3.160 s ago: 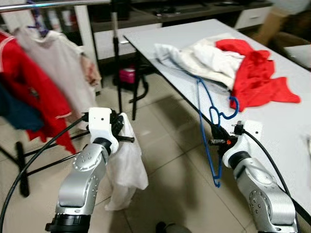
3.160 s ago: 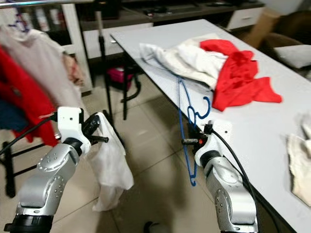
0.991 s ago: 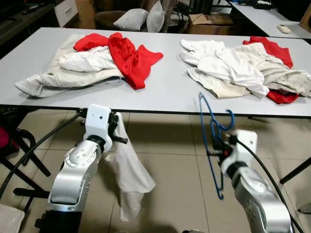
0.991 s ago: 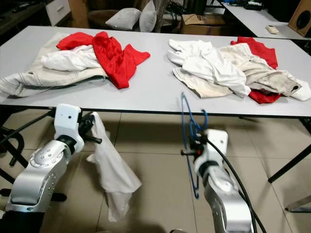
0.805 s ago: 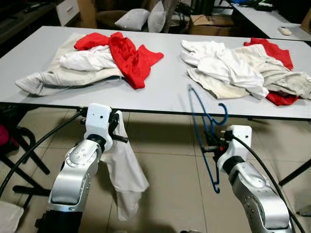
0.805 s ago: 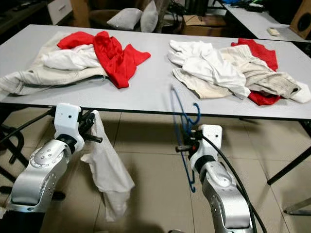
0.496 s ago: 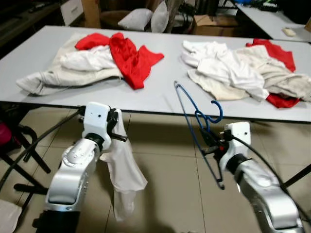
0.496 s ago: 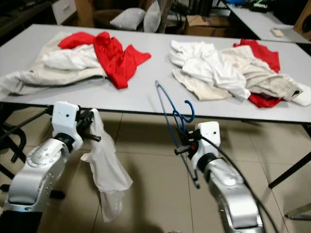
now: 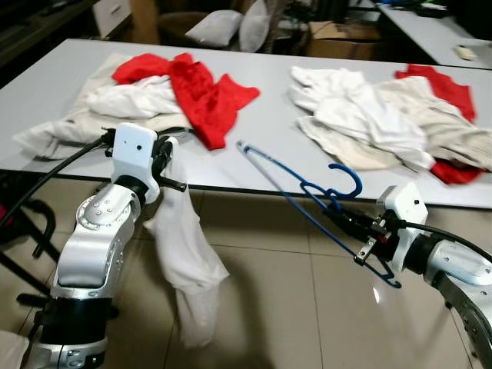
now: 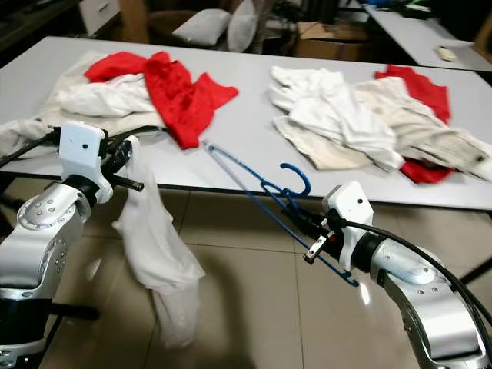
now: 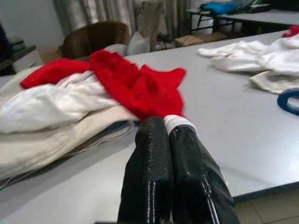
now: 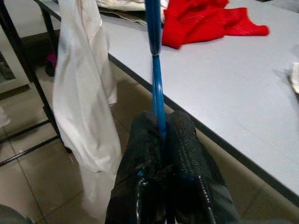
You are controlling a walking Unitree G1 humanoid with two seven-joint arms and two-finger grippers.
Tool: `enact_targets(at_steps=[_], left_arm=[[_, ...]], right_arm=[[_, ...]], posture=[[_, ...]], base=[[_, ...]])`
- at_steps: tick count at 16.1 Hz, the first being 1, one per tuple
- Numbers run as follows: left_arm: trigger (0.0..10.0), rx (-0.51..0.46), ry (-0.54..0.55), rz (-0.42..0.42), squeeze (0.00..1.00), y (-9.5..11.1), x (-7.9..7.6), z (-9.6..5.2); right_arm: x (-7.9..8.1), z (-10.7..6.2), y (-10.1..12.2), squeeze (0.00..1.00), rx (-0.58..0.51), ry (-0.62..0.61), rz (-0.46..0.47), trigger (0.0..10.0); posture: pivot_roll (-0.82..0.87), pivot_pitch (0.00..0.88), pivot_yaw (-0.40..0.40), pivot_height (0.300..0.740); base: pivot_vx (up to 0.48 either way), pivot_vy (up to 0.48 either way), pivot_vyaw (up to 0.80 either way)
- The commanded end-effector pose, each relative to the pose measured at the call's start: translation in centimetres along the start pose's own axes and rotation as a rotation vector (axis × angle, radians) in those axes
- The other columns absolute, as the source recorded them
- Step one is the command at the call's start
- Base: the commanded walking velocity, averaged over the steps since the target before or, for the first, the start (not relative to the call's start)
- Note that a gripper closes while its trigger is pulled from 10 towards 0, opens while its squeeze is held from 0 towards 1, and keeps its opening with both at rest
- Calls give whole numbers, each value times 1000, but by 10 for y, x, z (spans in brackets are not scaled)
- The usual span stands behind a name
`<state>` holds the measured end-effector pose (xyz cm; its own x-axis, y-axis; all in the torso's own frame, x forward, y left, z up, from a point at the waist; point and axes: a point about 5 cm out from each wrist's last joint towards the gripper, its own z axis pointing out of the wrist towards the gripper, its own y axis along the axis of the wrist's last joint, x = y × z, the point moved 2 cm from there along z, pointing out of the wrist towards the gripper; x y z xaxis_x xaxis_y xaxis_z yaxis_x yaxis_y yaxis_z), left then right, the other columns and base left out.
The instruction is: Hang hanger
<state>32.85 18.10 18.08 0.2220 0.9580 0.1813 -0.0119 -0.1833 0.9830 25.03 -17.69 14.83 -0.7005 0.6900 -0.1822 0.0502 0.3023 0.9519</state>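
Right claw (image 9: 361,234): clamped on blue hanger (image 9: 304,192); its long axis slants up and leftward from my fingers, over the surface (image 9: 269,150) edge, hook above the claw. Left claw (image 9: 175,165): clamped on white shirt (image 9: 184,269) hanging below it. Surface ahead: clothing heaps. Room: tiled floor; no rail seen.

Floor: beige tiles (image 9: 269,277) with thin dark grout lines, faintly glossy.
Main table: long grey-white top (image 9: 69,84) with a dark edge, running across the view.
On the table: a heap of red and cream clothes (image 9: 165,88) toward the left, another of white, cream and red (image 9: 384,115) toward the right.
Second table: far right corner (image 9: 430,31) (a small pale object lies on it).
Behind: grey cushions (image 9: 231,27), a cardboard box (image 9: 338,34), dark furniture.
Left edge: black metal stand legs (image 9: 31,246).
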Motion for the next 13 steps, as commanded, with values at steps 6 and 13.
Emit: enact_targets(at_steps=[6,13], left_arm=[[10000,-55,-17,18,0,17,3,7],[10000,-103,-144,52,0,36,-8,20]], right_arm=[[23,8,10,0,-67,152,-19,10000],[32,-4,5,0,19,338,-46,10000]], posture=[[62,0,-24,740],[67,0,-25,740]], base=[[350,0,377],[350,0,0]])
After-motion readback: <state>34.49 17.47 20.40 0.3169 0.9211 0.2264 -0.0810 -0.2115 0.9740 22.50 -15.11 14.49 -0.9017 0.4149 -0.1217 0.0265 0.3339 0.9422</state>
